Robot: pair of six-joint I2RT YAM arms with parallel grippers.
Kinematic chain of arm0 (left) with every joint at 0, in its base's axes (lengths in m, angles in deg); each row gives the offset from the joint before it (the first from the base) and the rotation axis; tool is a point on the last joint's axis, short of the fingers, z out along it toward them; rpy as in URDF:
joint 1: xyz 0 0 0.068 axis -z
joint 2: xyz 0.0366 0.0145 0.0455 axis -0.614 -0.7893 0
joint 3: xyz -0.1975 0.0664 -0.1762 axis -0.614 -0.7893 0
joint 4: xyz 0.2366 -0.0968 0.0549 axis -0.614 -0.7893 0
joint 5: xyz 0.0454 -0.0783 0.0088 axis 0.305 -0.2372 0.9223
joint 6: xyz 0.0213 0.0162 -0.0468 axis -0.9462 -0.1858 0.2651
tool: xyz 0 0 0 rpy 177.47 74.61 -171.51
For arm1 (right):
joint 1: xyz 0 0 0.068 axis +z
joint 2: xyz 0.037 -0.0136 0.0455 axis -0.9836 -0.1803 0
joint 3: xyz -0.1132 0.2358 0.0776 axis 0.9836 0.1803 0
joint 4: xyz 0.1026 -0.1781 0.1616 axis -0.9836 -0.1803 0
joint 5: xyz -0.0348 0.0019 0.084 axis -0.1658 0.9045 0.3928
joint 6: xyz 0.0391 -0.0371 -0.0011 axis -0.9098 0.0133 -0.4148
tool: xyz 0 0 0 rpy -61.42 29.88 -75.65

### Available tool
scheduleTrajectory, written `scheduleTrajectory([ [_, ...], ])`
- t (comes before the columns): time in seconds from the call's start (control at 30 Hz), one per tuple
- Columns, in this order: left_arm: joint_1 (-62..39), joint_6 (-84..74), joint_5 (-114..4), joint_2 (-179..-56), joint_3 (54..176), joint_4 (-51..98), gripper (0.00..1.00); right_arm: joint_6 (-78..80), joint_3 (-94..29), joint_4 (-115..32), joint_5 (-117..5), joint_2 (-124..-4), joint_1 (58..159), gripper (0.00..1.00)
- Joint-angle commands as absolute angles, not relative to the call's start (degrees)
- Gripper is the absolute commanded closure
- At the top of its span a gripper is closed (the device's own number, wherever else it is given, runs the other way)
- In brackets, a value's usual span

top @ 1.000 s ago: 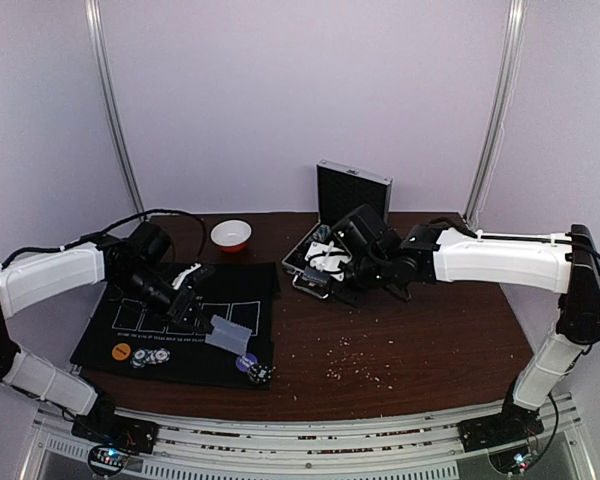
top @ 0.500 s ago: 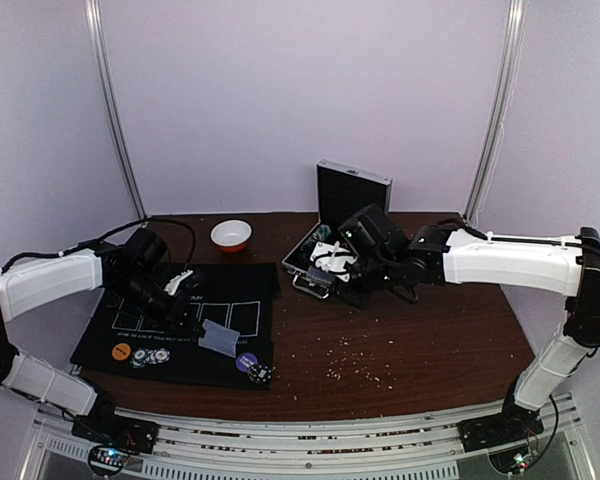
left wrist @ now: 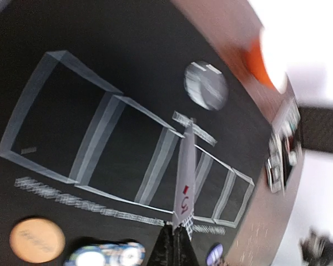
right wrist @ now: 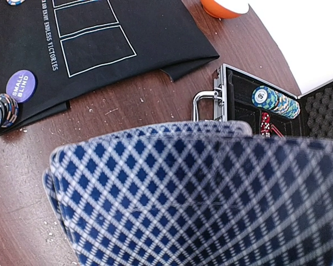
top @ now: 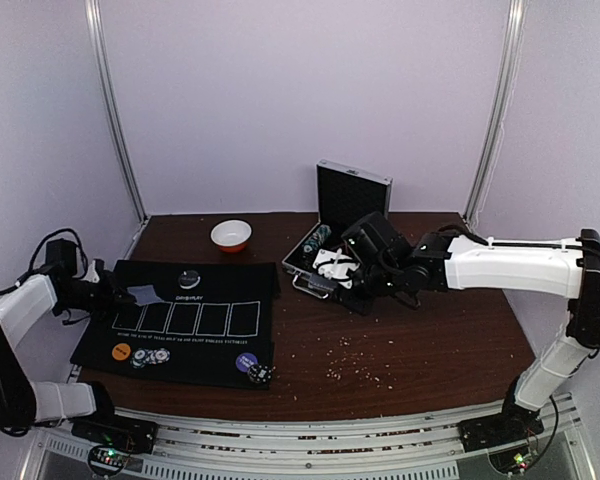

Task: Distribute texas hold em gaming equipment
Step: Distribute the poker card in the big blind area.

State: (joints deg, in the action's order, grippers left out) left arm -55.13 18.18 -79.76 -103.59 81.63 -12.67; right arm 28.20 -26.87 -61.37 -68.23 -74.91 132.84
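Note:
My left gripper hangs over the left edge of the black mat, shut on one playing card. In the left wrist view that card stands edge-on from the closed fingertips and shows a red mark. By the open case, my right gripper is shut on the deck; its blue-diamond backs fill the right wrist view and hide the fingers. On the mat lie an orange disc, striped chips, a purple disc with a chip beside it, and a grey disc.
A white bowl with a red rim stands behind the mat. The case holds a roll of chips and red dice. Crumbs speckle the brown table right of the mat. Five outlined boxes cross the mat.
My left arm swung back from the middle of the mat to its far left edge, carrying the card with it. The right arm with the deck barely shifted.

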Motion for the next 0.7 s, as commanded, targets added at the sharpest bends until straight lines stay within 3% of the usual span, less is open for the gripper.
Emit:
scheduleTrajectory([
  [0.0,-66.4,27.6,-76.7,-101.1,76.9,-7.4,1.0,27.8,-25.6,-58.7,-67.6,-72.9,132.6,0.59],
  [0.43,-80.7,29.8,-58.3,-98.4,76.6,-13.3,1.0,28.4,-26.1,-59.3,-65.9,-72.9,132.6,0.59],
  [0.67,-82.2,32.2,-61.9,-98.1,69.0,-11.3,1.0,28.6,-26.1,-59.3,-66.0,-73.0,132.5,0.59],
])
